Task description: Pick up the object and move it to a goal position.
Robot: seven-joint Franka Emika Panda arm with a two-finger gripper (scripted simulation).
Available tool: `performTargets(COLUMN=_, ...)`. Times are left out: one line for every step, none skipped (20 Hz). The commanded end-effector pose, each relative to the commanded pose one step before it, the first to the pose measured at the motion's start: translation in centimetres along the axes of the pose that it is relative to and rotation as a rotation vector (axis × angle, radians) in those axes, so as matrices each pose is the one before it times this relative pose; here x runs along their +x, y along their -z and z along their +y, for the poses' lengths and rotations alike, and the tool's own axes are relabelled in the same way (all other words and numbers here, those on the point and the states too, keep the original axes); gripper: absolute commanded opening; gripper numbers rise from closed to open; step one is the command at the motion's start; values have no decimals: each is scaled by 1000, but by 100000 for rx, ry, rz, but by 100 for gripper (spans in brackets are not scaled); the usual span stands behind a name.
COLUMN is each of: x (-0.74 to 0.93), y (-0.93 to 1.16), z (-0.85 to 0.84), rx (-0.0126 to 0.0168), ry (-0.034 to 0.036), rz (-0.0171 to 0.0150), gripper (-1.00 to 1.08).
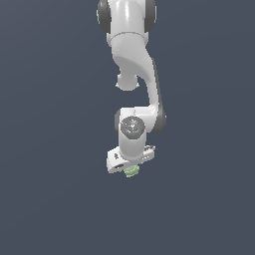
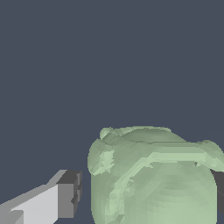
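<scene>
While the white arm hangs down from the top of the exterior view, its wrist bends so the gripper points downward, slightly tilted. Its fingers sit on either side of the object, a pale green knobbly lump beneath the hand. One dark-tipped finger stands just beside the lump with a thin gap showing, so I cannot tell whether it is pinched. No writing is legible.

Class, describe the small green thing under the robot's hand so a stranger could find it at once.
Start at the big white jointed robot arm reaching down the middle of the plain dark grey-blue scene. Follow it to its white gripper; the pale green knobbly rounded lump sits right beneath, between the fingers. It is the only coloured, bumpy thing there.
</scene>
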State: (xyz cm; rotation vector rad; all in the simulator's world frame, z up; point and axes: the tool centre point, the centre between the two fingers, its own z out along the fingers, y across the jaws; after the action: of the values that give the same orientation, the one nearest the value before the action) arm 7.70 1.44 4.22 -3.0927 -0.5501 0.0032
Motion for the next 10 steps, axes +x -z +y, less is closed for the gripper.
performTargets(x=118, y=-281, z=51, rx=-70, ry=21, rz=187, gripper=100)
performTargets(x=41, y=47, z=10, rx=0, ry=0, rz=0, gripper=100)
performTargets(x=14, y=26, z=3, rx=0, ry=0, rz=0, gripper=100)
performTargets(x=0, y=0, z=0, rx=0, ry=0, rz=0, gripper=-100)
performTargets(x=0, y=0, z=0, rx=0, ry=0, rz=0, gripper=-100)
performTargets(x=0, y=0, z=0, rx=0, ry=0, rz=0, gripper=-100)
performTargets(x=0, y=0, z=0, rx=0, ry=0, rz=0, gripper=-100)
performTargets(x=0, y=0, z=0, rx=0, ry=0, rz=0, gripper=-100)
performTargets(x=0, y=0, z=0, rx=0, ry=0, rz=0, gripper=-100)
performTargets(x=0, y=0, z=0, rx=0, ry=0, rz=0, gripper=-100)
